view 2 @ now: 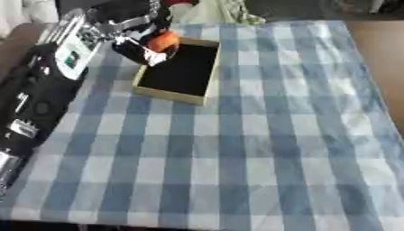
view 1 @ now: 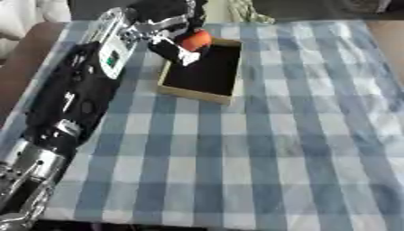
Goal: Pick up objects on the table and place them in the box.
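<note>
Ball [view 1: 196, 39]: an orange ball, held in the left hand above the far left corner of the box, at the far left part of the table.
Box [view 1: 229, 97]: shallow, with pale walls and a dark floor; it lies on the checked cloth [view 1: 276, 149] towards the table's far left corner, askew to the table's edges. Nothing shows inside it.
Left hand [view 1: 162, 27]: fingers curled round the ball from the left and above; one pale-tipped finger [view 1: 188, 57] reaches nearly level under the ball, over the box's left part.
Left arm [view 1: 71, 99]: runs from the near left corner along the left edge up to the hand.
Right hand: shows in neither view.
Table: no other loose thing is visible on the cloth; past the far edge lies some pale cloth, too unclear to name.
Step in hand: judged to be the placing of the ball in the box.
Doing it well: the ball sits over the corner, close to the rim, so the hand would do better to shift towards the middle of the dark floor and go low before the fingers part.
Risk: a round thing let go high or near the wall may bounce or roll over the low rim onto the cloth.
</note>
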